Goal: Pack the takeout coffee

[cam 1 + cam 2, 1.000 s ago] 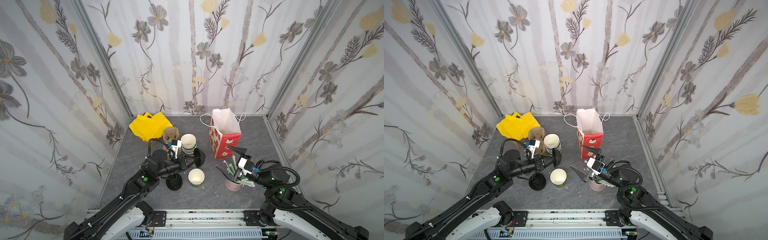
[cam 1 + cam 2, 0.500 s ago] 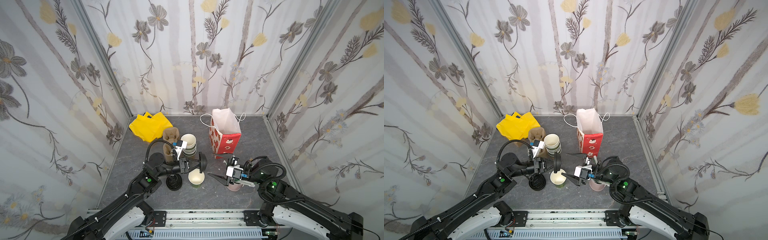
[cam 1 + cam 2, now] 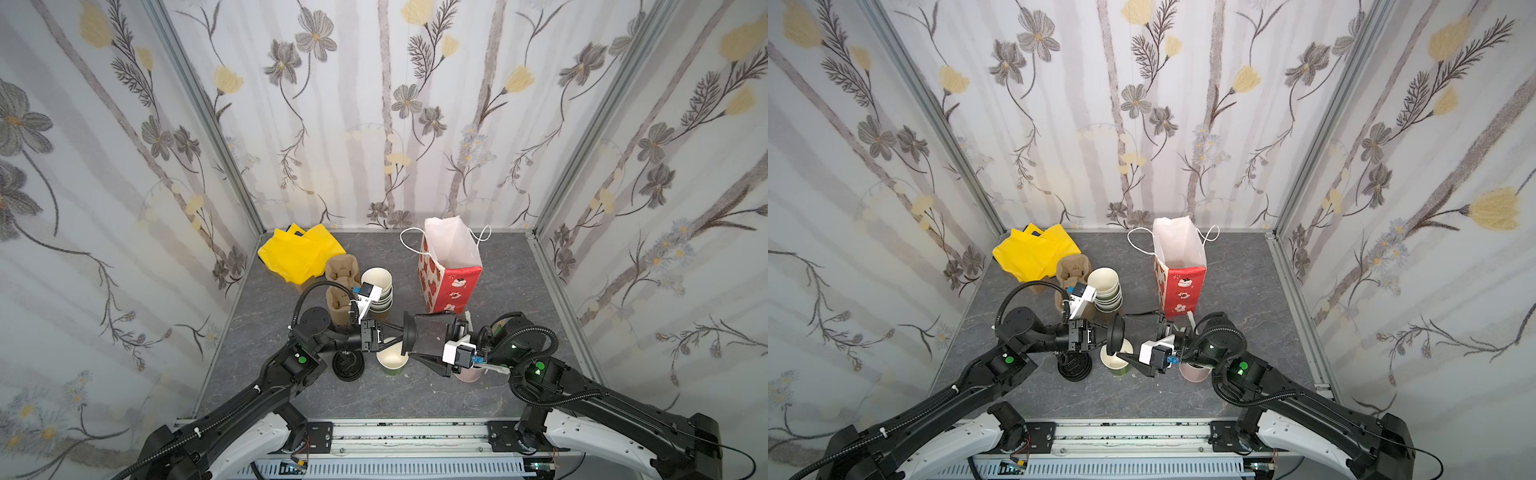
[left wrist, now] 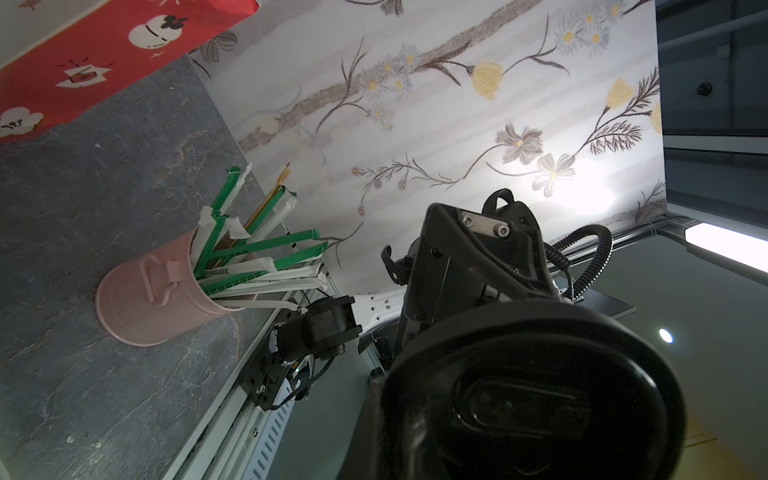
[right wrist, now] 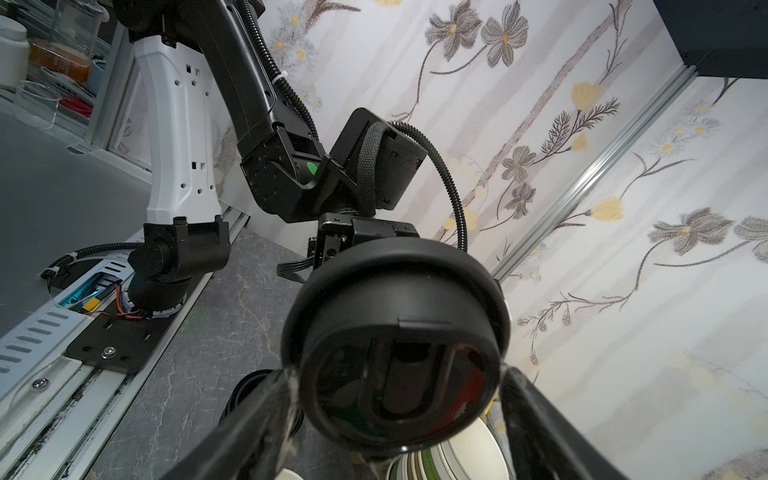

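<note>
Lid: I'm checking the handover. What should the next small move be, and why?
Probably close the right gripper firmly on the lid: its fingers flank the rim, contact unclear, while the left gripper holds it pinched on edge by the lidless cup.

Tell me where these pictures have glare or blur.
Left wrist view: a bright patch washes out the wall, and the close lid looks soft. Right wrist view: the lid shows glossy reflections. Both top views: evenly lit, sharp.

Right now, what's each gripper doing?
Left gripper: shut on the black lid.
Right gripper: jaws astride that lid; grip cannot be told.
</note>
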`<move>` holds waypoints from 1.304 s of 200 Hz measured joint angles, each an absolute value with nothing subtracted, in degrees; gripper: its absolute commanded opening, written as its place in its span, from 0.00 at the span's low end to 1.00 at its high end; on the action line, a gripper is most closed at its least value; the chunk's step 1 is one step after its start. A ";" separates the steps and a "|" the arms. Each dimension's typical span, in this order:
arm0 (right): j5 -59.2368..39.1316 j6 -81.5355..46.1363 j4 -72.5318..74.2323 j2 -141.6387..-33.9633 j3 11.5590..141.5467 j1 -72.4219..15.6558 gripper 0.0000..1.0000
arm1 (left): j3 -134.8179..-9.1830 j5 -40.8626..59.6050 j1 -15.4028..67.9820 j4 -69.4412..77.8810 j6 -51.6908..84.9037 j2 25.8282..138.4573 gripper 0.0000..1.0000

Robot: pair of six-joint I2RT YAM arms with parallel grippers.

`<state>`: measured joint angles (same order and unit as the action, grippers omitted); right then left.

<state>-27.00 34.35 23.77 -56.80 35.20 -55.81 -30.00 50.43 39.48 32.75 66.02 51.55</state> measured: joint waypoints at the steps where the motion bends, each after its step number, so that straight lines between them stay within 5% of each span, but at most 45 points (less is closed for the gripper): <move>1: -27.00 34.37 23.77 -56.80 35.20 -55.81 0.78 | -30.00 50.48 39.51 32.77 66.02 51.57 0.00; 104: -26.81 36.56 23.44 -57.93 35.90 -57.14 0.80 | -29.98 52.42 40.25 32.77 66.19 51.99 0.00; 185: -26.61 37.54 23.27 -58.46 36.03 -57.58 0.72 | -29.26 52.10 40.40 32.82 66.17 51.55 0.00; 224: -26.72 37.52 22.59 -58.37 36.03 -57.69 0.69 | -27.55 49.71 40.58 32.86 65.84 49.39 0.17; 261: -26.65 36.86 20.97 -57.63 36.10 -57.65 0.67 | -25.67 46.02 40.49 32.99 64.51 46.87 0.54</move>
<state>-26.65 36.86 20.97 -57.63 36.10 -57.65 -25.67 46.02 40.49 32.99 64.51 46.87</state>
